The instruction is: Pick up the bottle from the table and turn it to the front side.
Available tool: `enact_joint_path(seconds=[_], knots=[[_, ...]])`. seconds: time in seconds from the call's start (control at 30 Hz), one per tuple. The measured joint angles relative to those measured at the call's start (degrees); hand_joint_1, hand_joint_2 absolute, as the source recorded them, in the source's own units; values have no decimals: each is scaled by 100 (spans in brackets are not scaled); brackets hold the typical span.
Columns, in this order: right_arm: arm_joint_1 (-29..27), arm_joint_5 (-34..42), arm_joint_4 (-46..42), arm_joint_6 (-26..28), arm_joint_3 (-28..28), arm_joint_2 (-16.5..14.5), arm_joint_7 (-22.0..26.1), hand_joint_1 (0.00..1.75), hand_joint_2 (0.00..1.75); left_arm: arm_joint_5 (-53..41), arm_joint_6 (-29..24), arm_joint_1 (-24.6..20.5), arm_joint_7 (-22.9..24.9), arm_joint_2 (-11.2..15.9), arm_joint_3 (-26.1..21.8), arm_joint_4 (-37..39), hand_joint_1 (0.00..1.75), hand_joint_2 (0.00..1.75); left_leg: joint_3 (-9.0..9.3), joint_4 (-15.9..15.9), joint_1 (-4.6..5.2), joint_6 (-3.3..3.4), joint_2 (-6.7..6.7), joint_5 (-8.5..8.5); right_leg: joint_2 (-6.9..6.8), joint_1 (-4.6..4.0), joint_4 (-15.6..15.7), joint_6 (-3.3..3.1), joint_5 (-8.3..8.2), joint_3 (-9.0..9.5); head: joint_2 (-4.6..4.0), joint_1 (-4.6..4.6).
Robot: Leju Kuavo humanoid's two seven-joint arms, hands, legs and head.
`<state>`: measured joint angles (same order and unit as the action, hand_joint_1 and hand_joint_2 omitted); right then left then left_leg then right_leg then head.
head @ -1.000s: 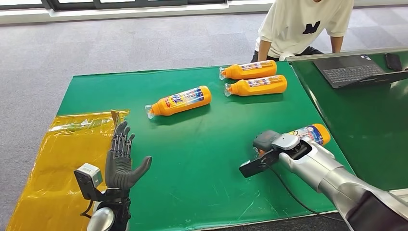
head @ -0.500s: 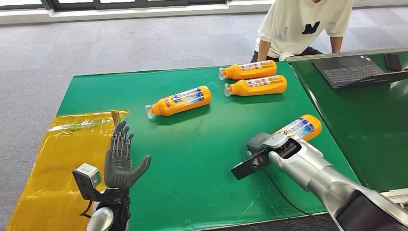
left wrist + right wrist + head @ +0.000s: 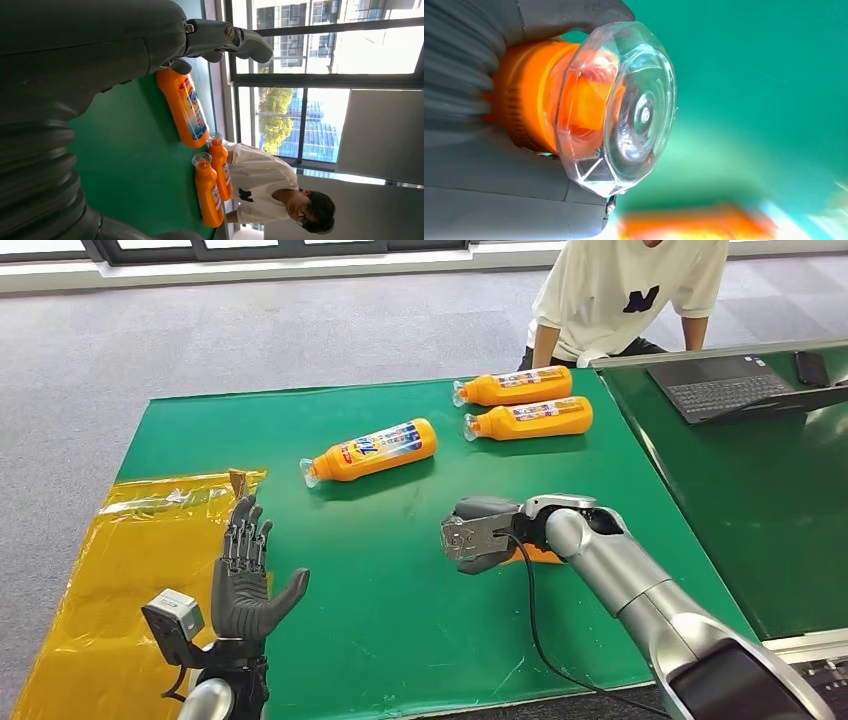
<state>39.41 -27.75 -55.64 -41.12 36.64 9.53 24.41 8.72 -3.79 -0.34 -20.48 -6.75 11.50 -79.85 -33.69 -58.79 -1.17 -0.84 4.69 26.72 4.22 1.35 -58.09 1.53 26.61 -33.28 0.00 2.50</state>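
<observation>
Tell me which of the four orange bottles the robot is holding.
The orange plastic bottle with the clear cap, gripped in the right hand over the green table. The three other orange bottles lie untouched farther back.

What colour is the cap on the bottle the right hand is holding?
The cap is clear, see-through plastic over the orange bottle neck; the right wrist view shows it best.

Most of the held bottle (image 3: pixel 535 554) is hidden behind the right hand (image 3: pixel 482 533) in the head view; just a sliver of orange shows under the wrist. In the right wrist view the bottle's body is covered by the fingers (image 3: pixel 574 15), leaving its clear cap (image 3: pixel 624 107) in sight. Beyond that cap, an orange shape (image 3: pixel 696 225) on the desk (image 3: pixel 749 75) is too blurred to identify. The person (image 3: pixel 625 290) behind the desk is cut off by the frame's edge.
</observation>
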Motion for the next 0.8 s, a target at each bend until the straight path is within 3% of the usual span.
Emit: enact_joint_path(seconds=[0.1,0.2,0.63,0.8], knots=[[-284,659,-571,24,-448,-373,465,175,175,-98,-48,-144,-68,-43,48,125,0,175,-2,1,0,-4,-3,-2,3,0,0,-7,-5,-10,0,1],[-496,786,-990,23,-681,-624,468,175,175,-134,-80,-253,-84,-75,97,228,0,175,-9,2,-1,-10,3,-10,0,0,-1,-12,-8,-16,0,1],[-763,800,-1460,23,-1097,-775,455,175,175,-164,-89,-321,-98,-83,141,362,0,175,-32,1,3,-9,-5,-9,15,13,-2,-10,-10,-44,0,1],[-801,1156,-1588,23,-1173,-877,741,175,175,-165,-90,-326,-102,-86,149,377,0,175,-37,1,3,-10,-8,-9,17,9,-2,-11,-10,-48,0,1]])
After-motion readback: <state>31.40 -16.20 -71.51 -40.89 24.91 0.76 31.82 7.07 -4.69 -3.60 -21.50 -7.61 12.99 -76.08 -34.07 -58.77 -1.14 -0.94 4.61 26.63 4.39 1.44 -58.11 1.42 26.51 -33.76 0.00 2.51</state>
